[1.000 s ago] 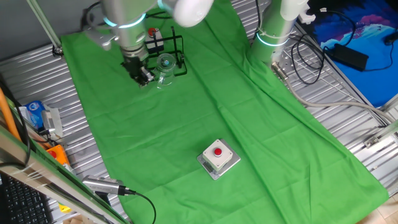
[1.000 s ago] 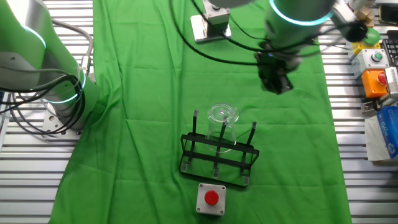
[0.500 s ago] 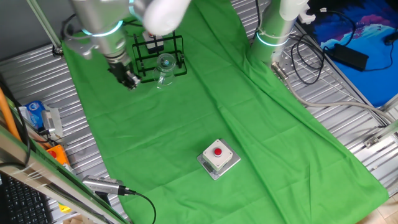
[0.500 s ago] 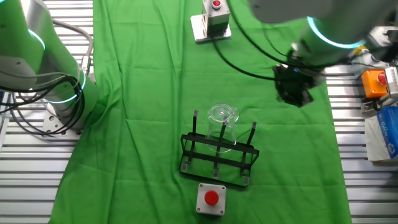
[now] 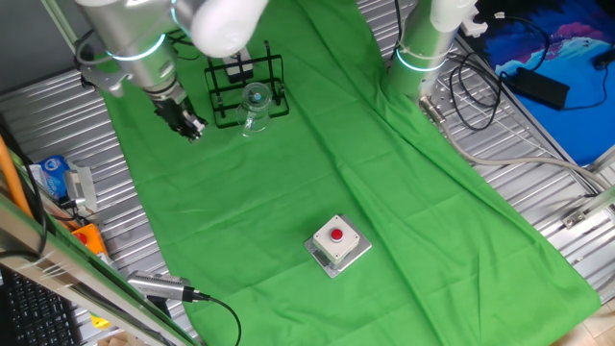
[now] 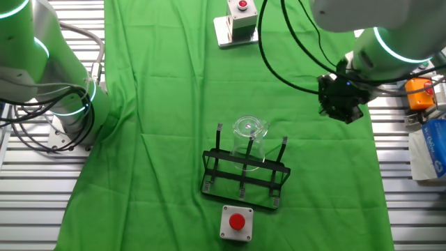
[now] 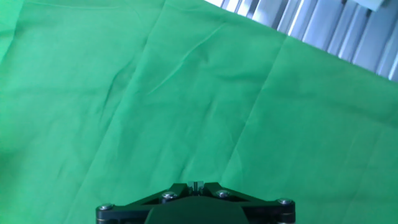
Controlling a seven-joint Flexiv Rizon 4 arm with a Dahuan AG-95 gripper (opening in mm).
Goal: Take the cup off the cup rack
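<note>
Green cloth (image 7: 186, 93) is all that is seen from the hand view, with only the black base of the pincer at the bottom edge; neither cup nor rack is caught there, and a strip of ribbed metal tabletop (image 7: 323, 31) is shown beyond the cloth's far edge.

Over the last second the pincer (image 5: 187, 125) has been carried away from the rack (image 5: 245, 82): a second ago it hung just beside the cup (image 5: 256, 100), half a second ago it was already clear of the rack's side, and now it is held well apart from the rack, out toward the cloth's edge. In the other fixed view the pincer (image 6: 341, 104) is likewise found off to the rack's (image 6: 245, 176) side and beyond it. Whether the fingers are spread or closed cannot be told from any view; nothing is held in them.

Nothing about the cup (image 6: 249, 132) has been altered. It is seen mouth-down over a peg at the rack's front row, untouched. The task is judged to be not yet advanced; the withdrawal may be a repositioning for a fresh approach, and a return to the rack would be needed before any grasp.

As for containers, the cup is seen to be empty, clear glass with only the peg inside it. A red-button box (image 6: 236, 222) lies just beside the rack's near edge; a second box (image 6: 235, 26) is set well beyond the rack, at the far end of the cloth.
</note>
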